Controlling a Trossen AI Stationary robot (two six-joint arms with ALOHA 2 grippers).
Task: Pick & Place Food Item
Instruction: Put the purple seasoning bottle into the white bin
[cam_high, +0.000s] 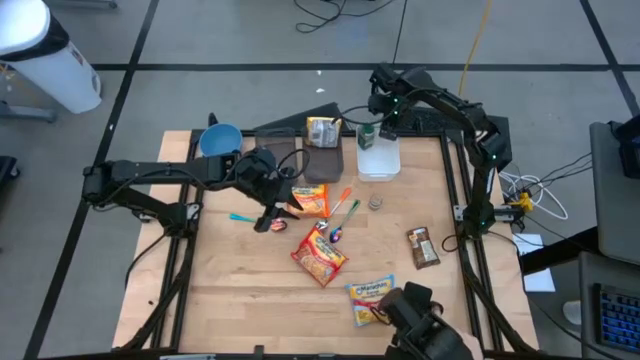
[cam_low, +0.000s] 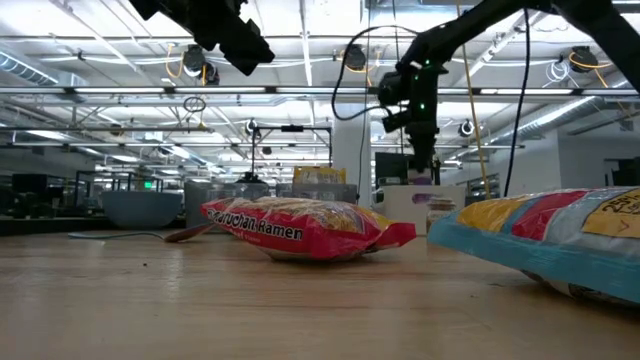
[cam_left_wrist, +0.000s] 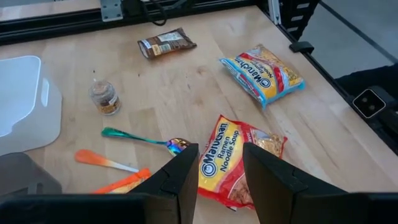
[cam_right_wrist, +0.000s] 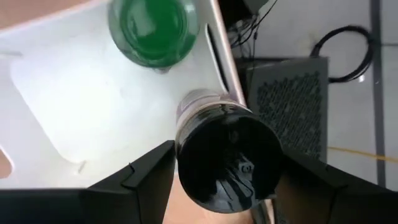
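Left wrist view shows the left gripper (cam_left_wrist: 221, 177) with fingers parted and empty, hovering over the red crinkly plastic ramen noodle packet (cam_left_wrist: 239, 163) lying flat mid-table. It looks light, crackly and brittle inside — best pinched across its narrow width near the middle. Its long axis runs diagonally, from table centre toward the front edge. The right gripper (cam_right_wrist: 227, 158) clamps a dark round-lidded jar (cam_right_wrist: 225, 163) over the white tray (cam_right_wrist: 74, 99) at the table's back.

Grey floor (cam_high: 250, 30) with black lines; bright ceiling lights (cam_low: 300, 15).
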